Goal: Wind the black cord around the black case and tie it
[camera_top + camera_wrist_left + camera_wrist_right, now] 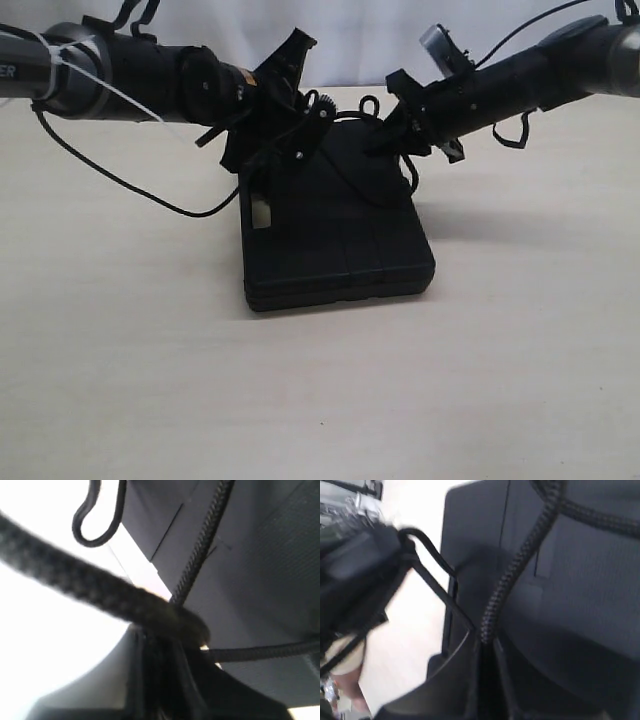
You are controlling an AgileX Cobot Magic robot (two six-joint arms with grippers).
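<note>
The black case [340,245] lies flat on the pale table, its textured lid [270,555] filling part of both wrist views. The black cord [368,192] sags across the lid between the two grippers, and a small loop of it [370,101] shows behind the case. My left gripper [318,112] hovers over the case's far left corner, shut on the cord [165,615]; strands run off it up the lid and sideways. My right gripper [386,135] is over the far right part of the lid, shut on the braided cord [512,575], which enters its tips [487,641]. Neither cord end can be seen.
The left arm's own thin cable [120,180] trails over the table left of the case. In the right wrist view the left arm [355,570] is close by, past the case's edge. Bare tabletop [320,400] stretches in front of the case.
</note>
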